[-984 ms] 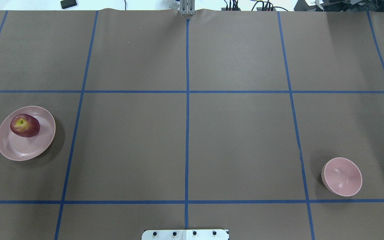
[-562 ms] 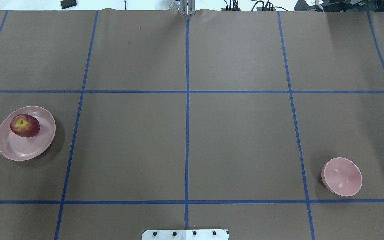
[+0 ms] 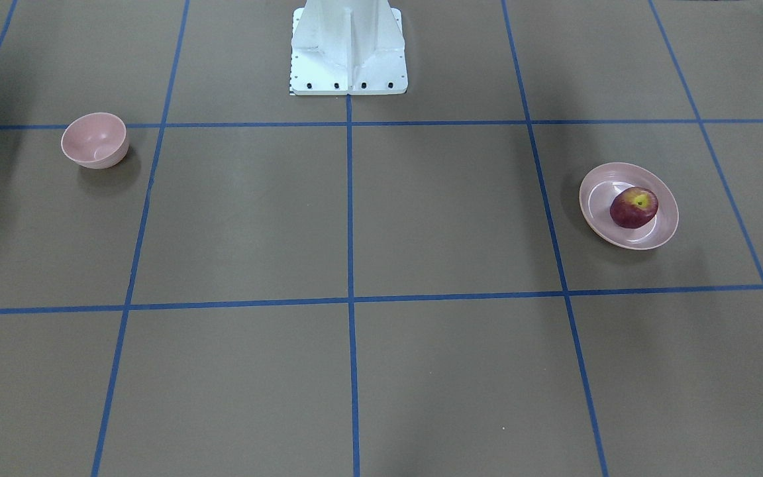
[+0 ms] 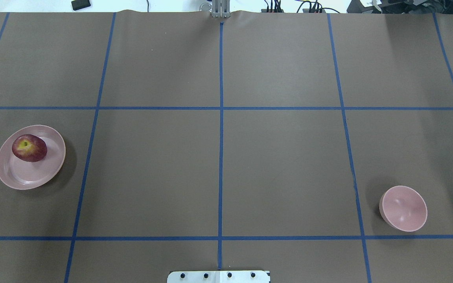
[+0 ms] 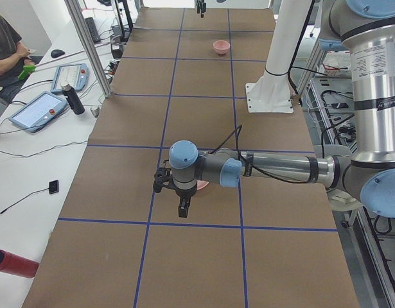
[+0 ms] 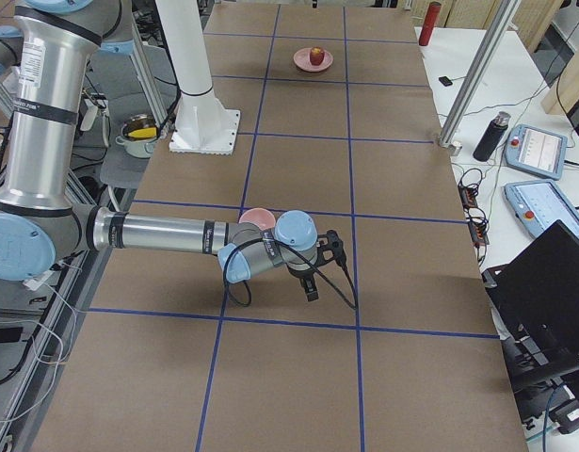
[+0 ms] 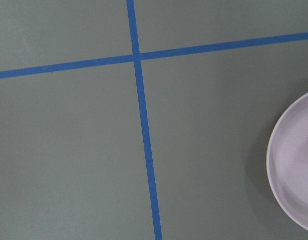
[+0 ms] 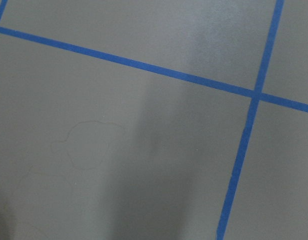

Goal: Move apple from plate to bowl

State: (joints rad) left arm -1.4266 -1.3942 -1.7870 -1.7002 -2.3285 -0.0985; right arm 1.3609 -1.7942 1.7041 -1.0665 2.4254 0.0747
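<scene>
1. Seen from overhead, the apple [image 4: 29, 148] lies on the plate [image 4: 26, 179] at the worktop's [image 4: 281, 165] 9 o'clock side. It sits toward the plate's 12 o'clock part with its yellow-green stem patch facing up. Nothing touches it, so I judge that the carry has not begun.
2. The bowl [image 4: 403, 208] stands empty and upright near the 4 o'clock corner, well apart from the plate. With the load on the robot's left and the goal on its right, the carry will probably need a long reach across or a hand-over.
3. The left tool [image 5: 183, 206] hangs pointing down from the near arm in the left side view, near the plate but not over it. The left wrist camera agrees, catching only the plate's rim [image 7: 294, 165] at its 3 o'clock edge and no apple. This looks like a ready pose before the approach. Its fingers are apart.
4. The right tool [image 6: 311, 285] hangs just beside the bowl in the right side view, already moving. Its wrist camera shows only bare worktop and blue tape lines [image 8: 239, 165]. Its fingers are apart too.
</scene>
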